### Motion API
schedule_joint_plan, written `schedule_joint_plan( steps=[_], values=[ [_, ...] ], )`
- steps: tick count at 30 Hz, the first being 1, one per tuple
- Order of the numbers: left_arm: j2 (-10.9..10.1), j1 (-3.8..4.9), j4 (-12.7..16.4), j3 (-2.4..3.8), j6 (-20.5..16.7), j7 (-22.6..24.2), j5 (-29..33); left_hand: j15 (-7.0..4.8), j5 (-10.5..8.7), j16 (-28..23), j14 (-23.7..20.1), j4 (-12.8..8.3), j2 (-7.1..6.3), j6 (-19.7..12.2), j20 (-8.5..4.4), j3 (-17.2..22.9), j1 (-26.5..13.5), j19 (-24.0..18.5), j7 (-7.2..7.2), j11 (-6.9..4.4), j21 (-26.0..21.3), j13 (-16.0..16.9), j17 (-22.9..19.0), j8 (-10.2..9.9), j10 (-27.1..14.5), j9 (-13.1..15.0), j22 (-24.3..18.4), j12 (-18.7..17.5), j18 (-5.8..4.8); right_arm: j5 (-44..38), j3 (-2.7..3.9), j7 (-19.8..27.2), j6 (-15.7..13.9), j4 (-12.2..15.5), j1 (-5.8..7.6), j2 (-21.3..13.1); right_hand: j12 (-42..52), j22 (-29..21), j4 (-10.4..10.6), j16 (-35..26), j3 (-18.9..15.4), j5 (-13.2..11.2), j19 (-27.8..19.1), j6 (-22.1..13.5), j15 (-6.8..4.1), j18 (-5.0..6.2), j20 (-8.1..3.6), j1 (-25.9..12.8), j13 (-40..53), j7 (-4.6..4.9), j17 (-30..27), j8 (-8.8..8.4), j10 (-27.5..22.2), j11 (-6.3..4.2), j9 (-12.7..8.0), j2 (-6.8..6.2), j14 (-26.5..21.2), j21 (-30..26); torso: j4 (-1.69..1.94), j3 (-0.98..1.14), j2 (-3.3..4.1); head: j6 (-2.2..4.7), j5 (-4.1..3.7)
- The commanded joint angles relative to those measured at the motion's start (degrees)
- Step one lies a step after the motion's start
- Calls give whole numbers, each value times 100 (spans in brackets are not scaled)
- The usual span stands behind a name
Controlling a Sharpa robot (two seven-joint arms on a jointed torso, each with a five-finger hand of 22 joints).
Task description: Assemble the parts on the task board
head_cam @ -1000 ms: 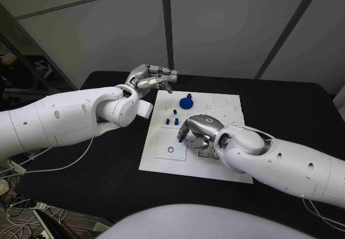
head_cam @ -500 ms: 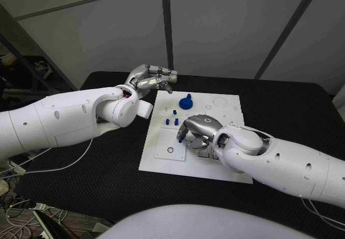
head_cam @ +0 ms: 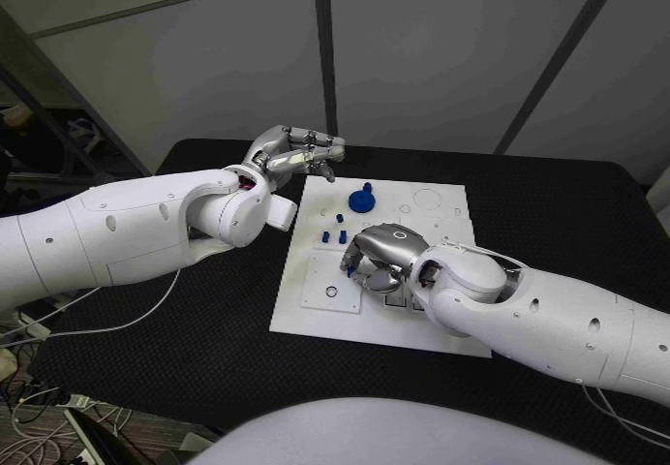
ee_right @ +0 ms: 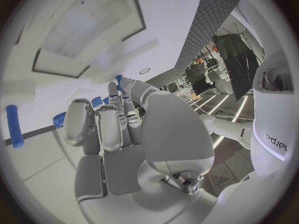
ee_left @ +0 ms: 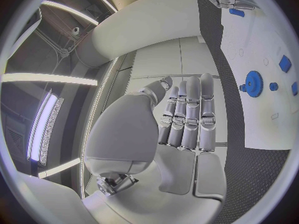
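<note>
Counting stuff: one white board (head_cam: 419,320) mid-table, one blue gear (head_cam: 363,201) standing on its far part, and about four small blue parts (head_cam: 332,235) near it. Right hand (head_cam: 380,254) covers the board's middle, grip unclear. Left hand (head_cam: 290,151) hovers beyond the board, fingers together, empty.

Blue parts (head_cam: 362,201) on white task board (head_cam: 440,334), black table (head_cam: 182,329)

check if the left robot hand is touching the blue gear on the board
Apart. The left wrist view shows the left robot hand with straight fingers over black table, well clear of the blue gear on the task board.
</note>
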Motion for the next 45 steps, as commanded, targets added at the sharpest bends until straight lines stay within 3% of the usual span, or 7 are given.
schedule_joint_plan(
  steps=[1, 11, 18, 23, 31, 37, 45],
  values=[
    [2, 10, 0, 5, 74, 6, 10, 21, 32, -36, -28, 0, 45, -11, 16, -24, 0, -34, 7, 11, -22, 6, -7, -11, -39, -5, -7, 15, -112, -46, -5, 21, 102, -6, 1, 1, -31, -2, 35, 26, 3, 10, -2, -43, 52, -54, 56, -61, -10, 6, -5, -20, -63, -2, -4, -12, 256, -10, -7, 3, 3, -5, 9],
    [4, 10, -10, 5, 79, -2, 10, 21, 32, -36, -28, 0, 45, -11, 16, -24, 0, -34, 7, 11, -22, 6, -7, -11, -39, -5, -7, 15, -112, -44, -9, 12, 106, -4, 1, -8, -37, -59, 57, 29, -24, 25, -55, -113, 95, -39, 97, -115, -54, 34, -26, -37, -278, 44, -5, -59, 245, -50, -2, 5, -1, -16, 4],
    [9, 10, -24, 5, 86, -9, 10, 21, 32, -36, -28, 0, 45, -11, 16, -24, 0, -34, 7, 11, -22, 6, -7, -11, -39, -5, -7, 15, -112, -43, -10, 15, 0, -2, 1, -17, -13, -505, 59, -71, -67, 6, -409, -526, 213, 65, 199, -171, -239, 135, -218, -64, -983, 185, -94, -181, 178, -355, -8, 4, 1, -10, 5],
    [14, 10, -36, 5, 95, -16, 10, 21, 32, -36, -28, 0, 45, -11, 16, -24, 0, -34, 7, 11, -22, 6, -7, -11, -39, -5, -7, 15, -112, -39, -11, 35, -215, 40, 1, -54, 47, -831, 31, -226, -187, -26, -660, -773, 230, 140, 237, -138, -300, 94, -465, -53, -1361, 206, -151, -213, 86, -597, -6, 5, 1, -4, -1],
    [7, 10, -67, 5, 122, -22, 10, 23, 33, -38, -30, 1, 55, -15, 18, -26, 1, -34, 8, 13, -27, 7, -9, -12, -46, -5, -9, 17, -111, 32, -9, 71, -589, 310, 1, -291, 114, -875, 39, -250, -229, -15, -685, -779, 224, 149, 234, -139, -291, 67, -510, -41, -1371, 193, -153, -202, 74, -632, -12, 6, -4, 11, -13],
    [2, 9, -96, 5, 151, -13, 10, 23, 33, -38, -30, 1, 55, -15, 18, -26, 1, -34, 8, 13, -27, 7, -9, -12, -46, -5, -9, 17, -111, 296, 9, 184, -901, 666, 8, -752, 329, -872, 59, -235, -271, 12, -657, -731, 190, 146, 206, -138, -268, 35, -508, -13, -1232, 152, -141, -164, 85, -637, -12, 7, -11, 53, -57],
    [-10, 8, -115, 4, 193, 9, 10, 25, 32, -40, -32, 1, 55, -19, 20, -32, 0, -34, 8, 14, -31, 8, -11, -12, -52, -5, -11, 18, -111, 266, 368, 71, -300, 783, 118, -1407, 446, -809, 119, -206, -336, 52, -583, -698, 183, 128, 182, -224, -280, 32, -483, -13, -1165, 135, -133, -190, 115, -599, -17, -3, -7, 155, -138]
  ],
)
